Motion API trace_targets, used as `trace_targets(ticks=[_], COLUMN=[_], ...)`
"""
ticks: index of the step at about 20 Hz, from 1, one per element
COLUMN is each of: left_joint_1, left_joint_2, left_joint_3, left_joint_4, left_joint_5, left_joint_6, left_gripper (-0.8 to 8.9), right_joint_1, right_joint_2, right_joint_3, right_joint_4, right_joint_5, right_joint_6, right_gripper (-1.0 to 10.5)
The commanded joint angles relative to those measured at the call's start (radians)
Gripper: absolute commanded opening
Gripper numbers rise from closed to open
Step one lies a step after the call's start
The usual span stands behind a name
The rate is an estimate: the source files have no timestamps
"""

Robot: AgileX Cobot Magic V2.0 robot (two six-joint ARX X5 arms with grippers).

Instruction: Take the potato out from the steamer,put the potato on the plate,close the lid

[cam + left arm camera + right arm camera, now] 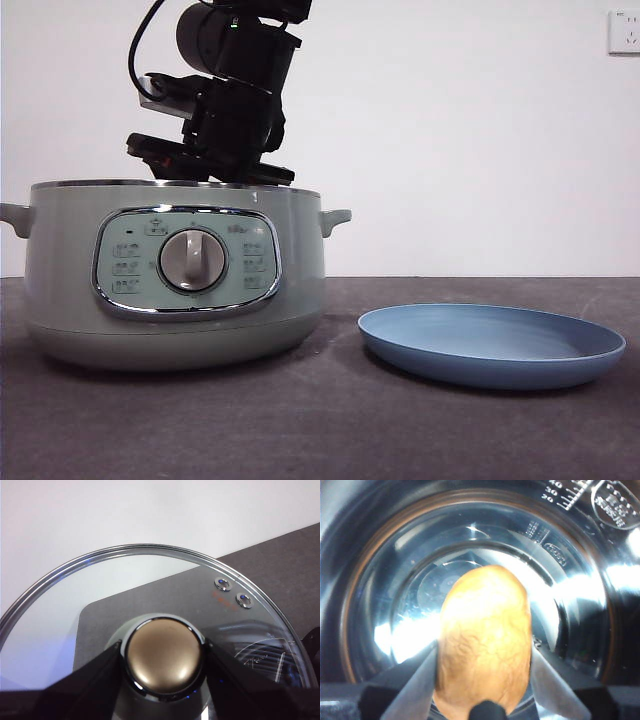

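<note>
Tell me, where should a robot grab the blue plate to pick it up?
Probably by the rim. The plate lies flat on the table, wide and shallow, so nothing else sticks up to pinch. Its edge flares upward, so a gripper could come from the side or above with one jaw inside and one under the lip. Both grippers are busy: the right gripper holds the potato, the left gripper the lid.

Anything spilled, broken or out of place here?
Nothing stands out. The right hand grips the orange-brown potato inside the sage-green steamer; the left hand holds the glass lid; the light blue plate lies flat.
</note>
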State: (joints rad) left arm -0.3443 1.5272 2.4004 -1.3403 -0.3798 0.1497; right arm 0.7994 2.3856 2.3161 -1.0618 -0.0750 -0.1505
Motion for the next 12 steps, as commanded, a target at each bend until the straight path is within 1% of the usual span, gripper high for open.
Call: trace_targets(ticks=[1, 4, 6, 7, 9, 10, 11, 12], left_joint_1=[-0.001, -0.001, -0.001, -0.001, -0.001, -0.001, -0.001, -0.001], left_joint_2=[-0.010, -0.006, 0.000, 0.003, 0.011, 0.017, 0.023, 0.028], left_joint_3=[0.011, 0.011, 0.011, 0.011, 0.011, 0.011, 0.011, 0.011], left_joint_4=[-0.056, -0.056, -0.056, -0.055, -0.055, -0.052, -0.050, -0.046], left_joint_5=[-0.006, -0.005, -0.002, 0.014, 0.119, 0.159, 0.175, 0.180], left_joint_6=[0.008, 0.008, 0.008, 0.008, 0.009, 0.011, 0.012, 0.012], left_gripper=[-0.06, -0.06, -0.06, -0.06, -0.06, -0.06, -0.06, -0.06], right_joint_1=[0.003, -0.021, -0.061, -0.080, -0.148, -0.189, -0.226, -0.262], right_joint_2=[-0.021, -0.164, -0.323, -0.387, -0.508, -0.546, -0.573, -0.591], right_joint_3=[0.047, 0.137, 0.137, 0.137, 0.137, 0.137, 0.137, 0.137], right_joint_4=[-0.018, -0.089, -0.108, -0.132, -0.254, -0.314, -0.315, -0.315], right_joint_5=[0.003, 0.004, 0.004, 0.004, 0.007, 0.010, 0.024, 0.031], right_joint_6=[-0.007, -0.006, 0.002, 0.004, 0.004, 0.018, 0.080, 0.105], right_gripper=[-0.1, -0.1, -0.1, -0.1, -0.1, -0.1, -0.1, -0.1])
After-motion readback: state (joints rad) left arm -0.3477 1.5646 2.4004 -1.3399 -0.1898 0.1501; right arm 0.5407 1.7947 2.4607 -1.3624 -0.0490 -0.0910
